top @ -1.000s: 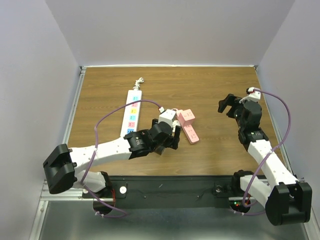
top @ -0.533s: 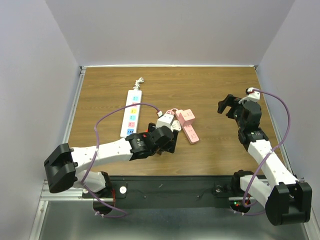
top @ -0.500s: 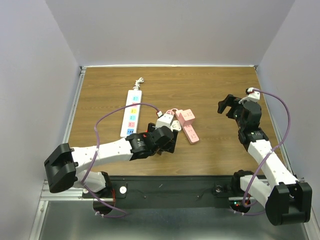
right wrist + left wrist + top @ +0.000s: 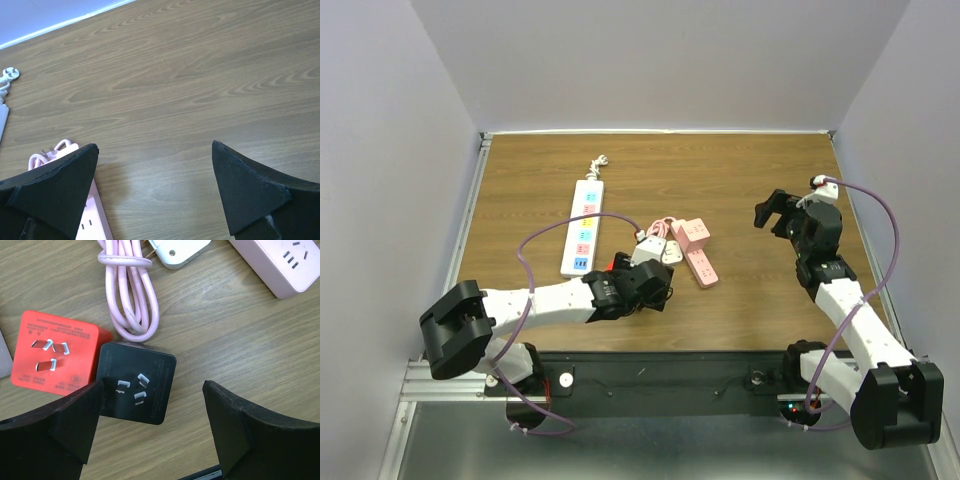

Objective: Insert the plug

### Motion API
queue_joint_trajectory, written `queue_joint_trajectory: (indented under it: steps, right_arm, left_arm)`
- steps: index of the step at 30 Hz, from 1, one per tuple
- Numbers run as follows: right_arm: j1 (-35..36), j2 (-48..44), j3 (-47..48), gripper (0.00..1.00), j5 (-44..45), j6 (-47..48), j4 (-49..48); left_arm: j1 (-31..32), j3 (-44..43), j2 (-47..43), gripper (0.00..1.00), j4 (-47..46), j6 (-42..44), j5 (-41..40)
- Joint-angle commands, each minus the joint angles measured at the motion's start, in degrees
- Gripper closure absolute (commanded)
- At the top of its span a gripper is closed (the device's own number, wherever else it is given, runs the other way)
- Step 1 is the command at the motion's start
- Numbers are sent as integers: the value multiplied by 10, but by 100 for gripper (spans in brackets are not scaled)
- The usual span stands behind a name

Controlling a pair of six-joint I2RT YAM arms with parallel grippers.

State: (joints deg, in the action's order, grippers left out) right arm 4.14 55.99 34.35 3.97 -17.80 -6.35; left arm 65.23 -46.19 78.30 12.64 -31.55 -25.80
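My left gripper is open and points down at the table, just left of the pink power strip. In the left wrist view a black plug adapter lies prongs up between my open fingers, close to the left one. An orange-red adapter lies prongs up beside it, touching its left side. The strip's coiled pink cable and white plug lie just beyond. My right gripper is open and empty, above bare table to the right of the pink strip.
A long white power strip with coloured sockets lies at the left, its cord end at the back. A purple cable loops over my left arm. The walls stand close on the left, back and right.
My left gripper has drawn back toward the near edge and dropped lower over the black and orange-red adapters. The right arm has not moved.
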Motion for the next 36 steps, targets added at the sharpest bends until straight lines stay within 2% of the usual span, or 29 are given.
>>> queue_joint_trajectory:
  steps: [1,15,23,27,31,32,34,35,36]
  right_arm:
    - [0,0,27,0,-8,-1,-8]
    - [0,4,29,0,-20,0,-7]
    - [0,7,30,0,-26,1,-5]
    - [0,11,31,0,-26,1,-5]
    - [0,15,34,0,-33,0,-3]
    - [0,16,36,0,-34,0,-3]
    - [-1,17,41,0,-37,0,2]
    - [0,18,46,0,-54,-1,6]
    - [0,18,50,0,-69,-2,13]
  left_arm:
    - [-5,8,-6,8,-12,-4,-26]
    - [-14,25,-18,8,-20,4,-38]
    - [-27,54,-7,7,-42,11,-17]
    - [-26,63,-18,10,-73,25,6]
    - [-26,66,-10,23,-85,43,18]
    - [-26,66,-7,35,-88,46,20]
    - [-26,67,0,48,-99,54,35]
    - [-26,68,1,63,-106,58,43]
    - [-26,70,-1,73,-116,62,56]
